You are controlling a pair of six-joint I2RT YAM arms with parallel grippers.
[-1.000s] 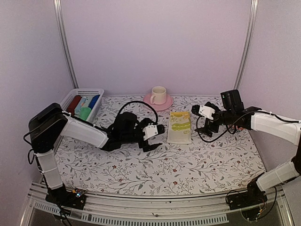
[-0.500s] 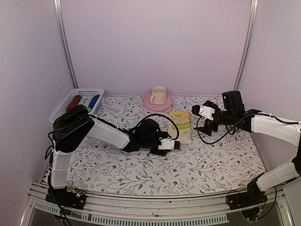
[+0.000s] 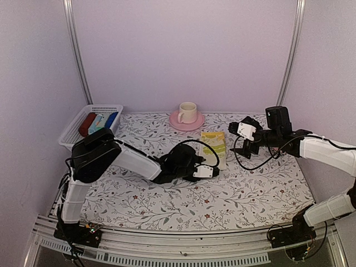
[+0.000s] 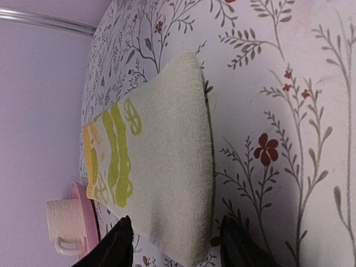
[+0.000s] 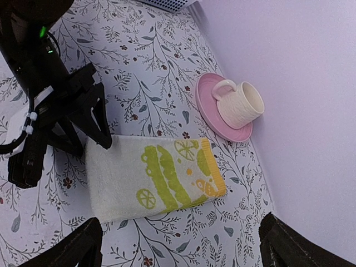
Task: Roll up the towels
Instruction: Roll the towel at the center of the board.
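A pale yellow towel [image 3: 213, 144] with green and yellow printed marks lies flat on the flowered table, seen also as the towel [image 4: 161, 161] and the towel [image 5: 150, 178]. My left gripper [image 3: 214, 167] is low at its plain near end. Its jaws stand apart, one finger [image 4: 119, 245] at the towel's edge and the other on the cloth-free table beside it, so the left gripper [image 4: 178, 247] holds nothing. My right gripper [image 3: 237, 137] hovers wide open to the right of the towel, and nothing lies between the jaws of the right gripper [image 5: 179, 225].
A pink saucer with a cream cup [image 3: 187, 113] stands behind the towel, also seen as the cup [image 5: 239, 105]. A white basket [image 3: 75, 129] with dark red, pale blue and deep blue rolls sits at the back left. The left arm [image 3: 139, 162] stretches across the table.
My left arm has swung right and forward, bringing its gripper from left of the towel to the towel's near end, with its jaws narrower. The right gripper has barely shifted.
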